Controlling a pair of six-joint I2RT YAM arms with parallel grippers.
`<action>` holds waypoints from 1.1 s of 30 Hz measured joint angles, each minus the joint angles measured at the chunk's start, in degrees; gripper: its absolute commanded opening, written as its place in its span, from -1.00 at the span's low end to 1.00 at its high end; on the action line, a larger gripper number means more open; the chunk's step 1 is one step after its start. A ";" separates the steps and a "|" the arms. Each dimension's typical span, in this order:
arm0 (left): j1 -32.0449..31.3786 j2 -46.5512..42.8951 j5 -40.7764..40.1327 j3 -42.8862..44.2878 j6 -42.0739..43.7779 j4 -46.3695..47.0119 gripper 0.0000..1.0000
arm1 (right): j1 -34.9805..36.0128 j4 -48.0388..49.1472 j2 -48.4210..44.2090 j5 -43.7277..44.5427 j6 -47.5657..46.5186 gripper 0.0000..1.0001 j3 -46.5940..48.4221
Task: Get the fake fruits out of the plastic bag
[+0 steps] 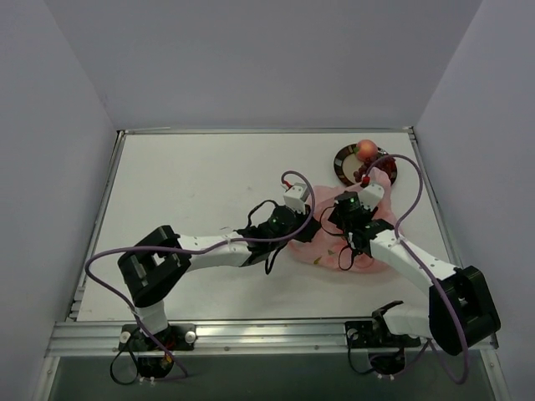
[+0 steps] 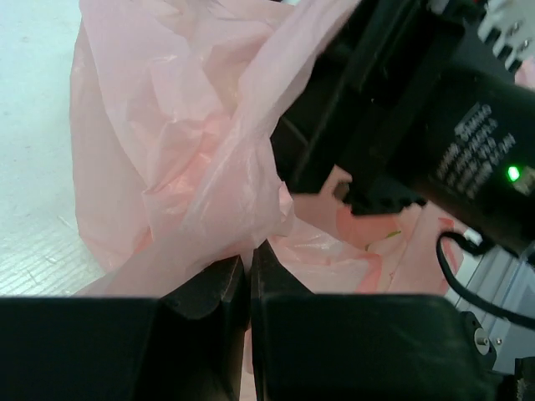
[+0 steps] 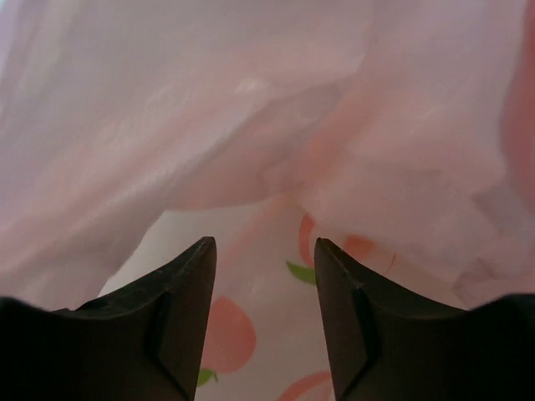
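— Fingers point(image 2: 209, 301) of my left gripper point(image 2: 248, 271) were pressed together on a fold of the plastic bag point(image 2: 167, 150). My right gripper point(image 3: 265, 276) stood spread, with bag film ahead of its tips and nothing between them.

— Which way did the bag lie?

— Crumpled, its long axis running from my left fingers past the right ones. I couldn't tell where its mouth faced.

— And the fruit?

— Beyond the right fingers, the plate point(image 1: 343, 160) held the peach-like ball point(image 1: 366, 149) and the dark red cluster point(image 1: 364, 174). Inside the bag I couldn't make any out.

Thin, crinkly plastic bag point(image 2: 167, 167); table point(image 1: 192, 192) seemingly matt.
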 measured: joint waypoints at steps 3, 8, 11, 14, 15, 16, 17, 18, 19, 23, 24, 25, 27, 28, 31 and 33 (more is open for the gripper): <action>-0.22 0.26 0.22 0.00 -0.42 0.22 -0.95 | -3.39 3.39 1.79 0.81 -0.79 0.20 -0.07; -0.31 0.33 0.28 0.00 -0.63 0.79 -0.95 | -8.44 7.82 6.43 0.92 -2.05 0.25 0.09; -0.33 0.48 0.44 0.00 -0.79 0.98 -0.95 | -9.75 9.27 10.25 0.92 -2.51 0.53 0.72; -0.33 0.81 0.52 0.00 -0.85 1.01 -0.95 | -10.23 10.16 14.08 0.96 -3.17 0.73 2.25; -0.33 0.94 0.59 0.00 -0.85 1.05 -0.95 | -10.34 10.54 15.30 0.96 -3.30 0.75 2.89; -0.33 1.09 0.59 0.00 -0.85 1.07 -0.95 | -10.47 11.02 16.55 0.96 -3.39 0.76 3.52; -0.33 1.31 0.59 0.00 -0.85 1.09 -0.95 | -10.56 11.54 17.75 0.94 -3.50 0.76 4.20; -0.33 1.53 0.61 0.00 -0.85 1.09 -0.95 | -10.64 11.96 18.95 0.96 -3.52 0.85 4.85; -0.35 1.75 0.61 0.00 -0.85 1.07 -0.95 | -10.75 12.55 20.31 0.96 -3.43 0.91 5.51; -0.37 2.69 0.63 0.00 -0.85 1.01 -0.95 | -11.02 13.64 23.74 1.49 -3.43 1.00 7.06; -0.37 2.80 0.63 0.00 -0.85 0.92 -0.95 | -11.02 13.79 24.00 1.68 -3.43 1.00 7.17; -0.37 2.86 0.63 0.00 -0.85 0.87 -0.95 | -11.02 13.81 24.04 2.10 -3.48 1.00 7.19; -0.42 2.86 0.63 0.00 -0.83 0.87 -0.95 | -11.08 13.99 23.89 3.28 -3.67 1.00 7.21; -0.44 2.86 0.63 0.00 -0.85 0.92 -0.95 | -11.23 14.05 23.76 3.67 -3.87 1.00 7.21; -0.63 2.86 0.63 0.00 -0.83 0.90 -0.95 | -12.39 14.29 23.23 4.15 -4.59 0.86 7.26; -0.83 2.86 0.63 0.00 -0.83 0.90 -0.95 | -13.81 14.25 23.39 3.91 -5.33 0.68 7.85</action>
